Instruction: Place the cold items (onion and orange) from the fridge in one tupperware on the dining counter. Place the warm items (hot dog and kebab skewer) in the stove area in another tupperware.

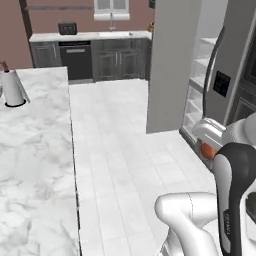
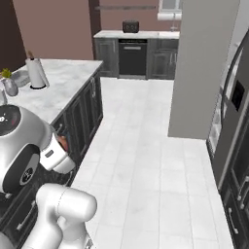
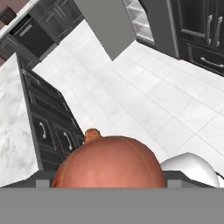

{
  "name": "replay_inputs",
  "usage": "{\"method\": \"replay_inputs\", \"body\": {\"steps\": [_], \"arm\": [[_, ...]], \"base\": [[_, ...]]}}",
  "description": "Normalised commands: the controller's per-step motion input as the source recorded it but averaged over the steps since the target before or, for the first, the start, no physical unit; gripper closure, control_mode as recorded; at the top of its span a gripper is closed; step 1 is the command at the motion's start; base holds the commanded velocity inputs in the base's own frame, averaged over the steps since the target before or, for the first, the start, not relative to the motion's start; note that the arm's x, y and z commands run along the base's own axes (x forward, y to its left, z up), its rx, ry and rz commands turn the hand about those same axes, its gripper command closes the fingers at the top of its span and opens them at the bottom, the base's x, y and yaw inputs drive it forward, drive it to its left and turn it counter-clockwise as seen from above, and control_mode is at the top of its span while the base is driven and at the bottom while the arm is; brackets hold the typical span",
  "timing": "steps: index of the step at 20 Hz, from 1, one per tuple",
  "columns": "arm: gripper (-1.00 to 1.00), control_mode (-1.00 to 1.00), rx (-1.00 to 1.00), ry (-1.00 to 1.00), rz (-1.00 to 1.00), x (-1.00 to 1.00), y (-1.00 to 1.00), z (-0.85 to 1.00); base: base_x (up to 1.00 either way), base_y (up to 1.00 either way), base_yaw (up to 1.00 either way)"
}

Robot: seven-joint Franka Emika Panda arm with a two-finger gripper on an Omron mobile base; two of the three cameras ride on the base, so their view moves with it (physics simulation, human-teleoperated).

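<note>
My gripper point(image 1: 209, 148) is shut on a reddish-brown onion point(image 3: 109, 162) with a small stem nub on top. In the hand view the onion bulges up from the bottom and hides the fingertips. A sliver of the onion point(image 1: 207, 150) shows under the white hand in the left base view, and another sliver of the onion point(image 2: 62, 142) in the right base view. The hand hangs over the white floor, between the open fridge point(image 1: 200, 80) on the right and the marble dining counter point(image 1: 35, 150) on the left. The orange, hot dog, skewer and tupperware are out of view.
The fridge's grey door point(image 1: 172, 65) stands swung out into the aisle. A paper towel roll point(image 1: 12, 87) stands on the dining counter's far end, with a small vase point(image 2: 7, 83) near it. Dark cabinets point(image 3: 48, 122) line the counter's side. A dishwasher point(image 1: 76, 59) sits along the back wall.
</note>
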Motion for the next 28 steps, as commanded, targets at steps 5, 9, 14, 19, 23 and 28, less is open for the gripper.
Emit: {"method": "replay_inputs", "body": {"steps": [5, 9, 14, 19, 23, 28], "arm": [[1.0, 1.0, 0.0, 0.0, 0.0, 0.0, 0.0, 0.0], [1.0, 1.0, 0.0, 0.0, 0.0, 0.0, 0.0, 0.0], [1.0, 1.0, 0.0, 0.0, 0.0, 0.0, 0.0, 0.0], [1.0, 1.0, 0.0, 0.0, 0.0, 0.0, 0.0, 0.0], [1.0, 1.0, 0.0, 0.0, 0.0, 0.0, 0.0, 0.0], [1.0, 1.0, 0.0, 0.0, 0.0, 0.0, 0.0, 0.0]], "base": [[-1.0, -0.36, 0.34], [-1.0, -0.21, 0.28], [-0.44, 0.32, 0.2], [0.0, 0.95, 0.0], [0.0, 1.0, -0.02], [0.0, 1.0, -0.07]]}}
